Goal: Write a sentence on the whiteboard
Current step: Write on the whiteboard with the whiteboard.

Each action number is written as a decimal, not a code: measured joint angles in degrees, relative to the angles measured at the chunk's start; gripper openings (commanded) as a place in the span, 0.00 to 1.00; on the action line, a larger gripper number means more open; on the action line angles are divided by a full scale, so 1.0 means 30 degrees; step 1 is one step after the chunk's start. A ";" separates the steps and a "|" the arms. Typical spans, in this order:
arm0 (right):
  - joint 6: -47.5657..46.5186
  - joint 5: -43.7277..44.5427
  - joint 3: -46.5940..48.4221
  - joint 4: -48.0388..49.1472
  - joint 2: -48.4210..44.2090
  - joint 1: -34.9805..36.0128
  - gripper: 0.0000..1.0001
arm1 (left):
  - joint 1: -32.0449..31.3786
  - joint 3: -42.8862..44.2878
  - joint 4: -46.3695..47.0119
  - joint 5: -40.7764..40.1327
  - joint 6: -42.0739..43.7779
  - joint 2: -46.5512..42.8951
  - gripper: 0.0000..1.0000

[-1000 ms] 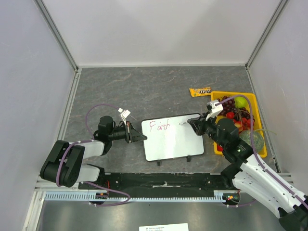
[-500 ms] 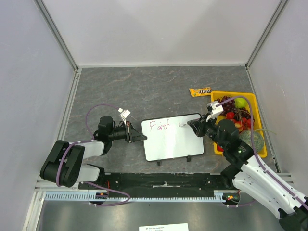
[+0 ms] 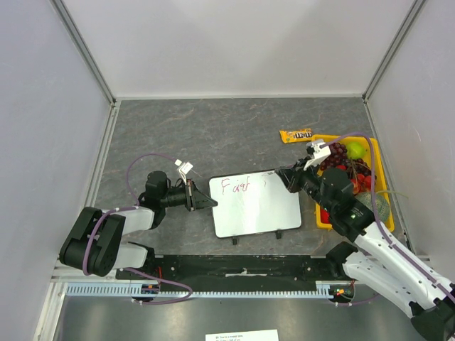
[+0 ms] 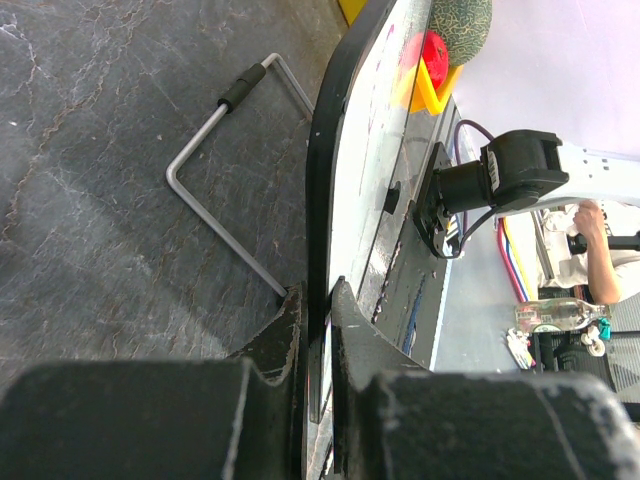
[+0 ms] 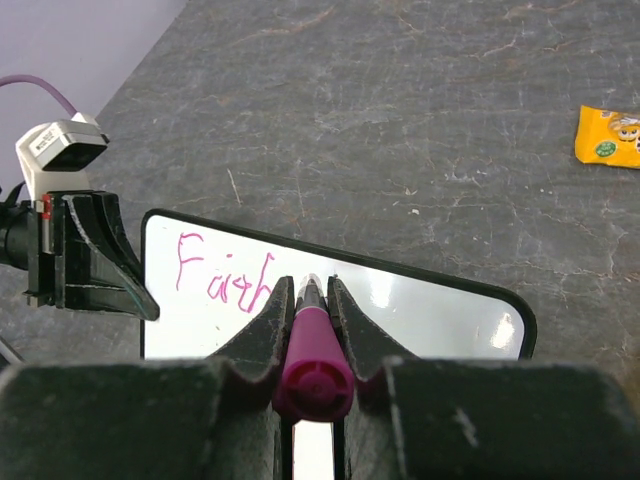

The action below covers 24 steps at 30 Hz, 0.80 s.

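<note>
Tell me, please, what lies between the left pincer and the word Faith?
Only bare whiteboard separates the left pincer from Faith, clearest in the right wrist view.

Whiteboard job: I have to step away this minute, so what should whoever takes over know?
Left gripper: shut on the whiteboard's left edge.
Right gripper: shut on a pink marker, with the tip over the board just right of the writing. I cannot tell if it touches.
Done: only "Faith" and a first short stroke of the next word, on the top line.
Left: the rest of the sentence.
</note>
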 measured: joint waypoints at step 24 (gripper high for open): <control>-0.0138 0.0678 -0.0947 0.0787 0.0466 0.0000 0.00 | -0.0022 0.0000 -0.0007 -0.0036 0.0007 0.0000 0.02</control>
